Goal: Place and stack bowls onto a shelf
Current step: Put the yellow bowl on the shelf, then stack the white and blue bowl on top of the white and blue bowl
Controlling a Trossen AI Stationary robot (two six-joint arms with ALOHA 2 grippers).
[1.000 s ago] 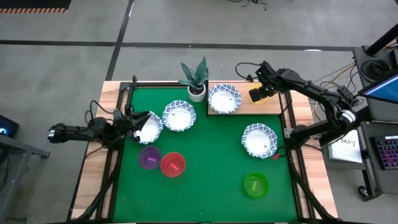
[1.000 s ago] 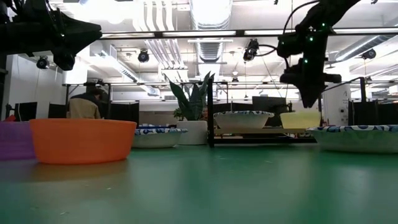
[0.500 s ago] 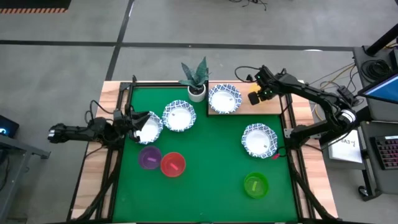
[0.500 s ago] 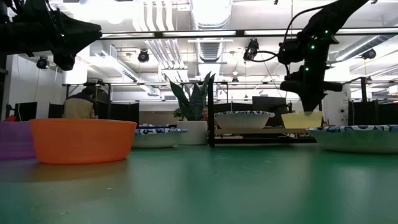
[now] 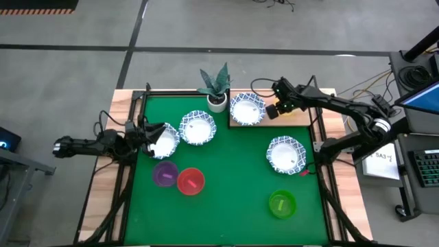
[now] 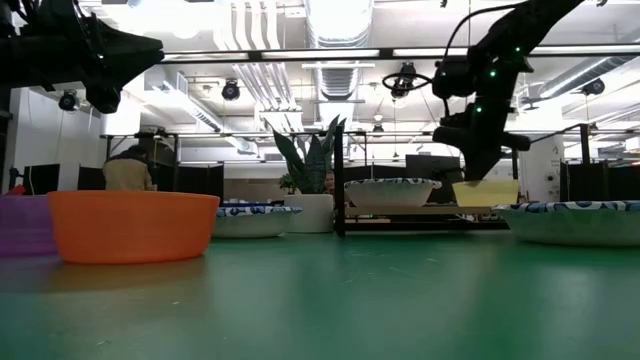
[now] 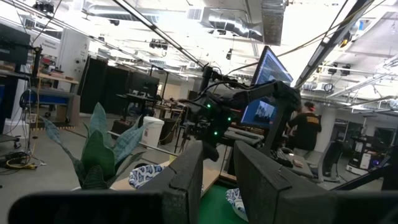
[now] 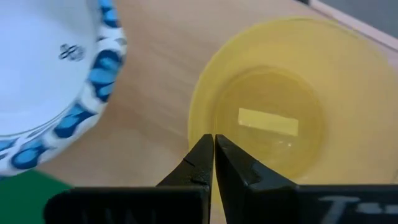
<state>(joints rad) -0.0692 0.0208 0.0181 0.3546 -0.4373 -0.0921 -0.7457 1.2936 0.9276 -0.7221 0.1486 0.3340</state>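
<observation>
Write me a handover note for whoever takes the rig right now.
Right gripper: shut and empty, over the yellow bowl rim; bowl sits on the shelf.
Left gripper: open, raised at the mat's left edge.
Done: one patterned bowl and the yellow one on the shelf.
Left: three patterned bowls, purple bowl, red bowl, green bowl are on the mat.

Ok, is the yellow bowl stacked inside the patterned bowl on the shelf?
No. The yellow bowl sits directly on the shelf, beside the patterned bowl, with bare wood between them.
</observation>
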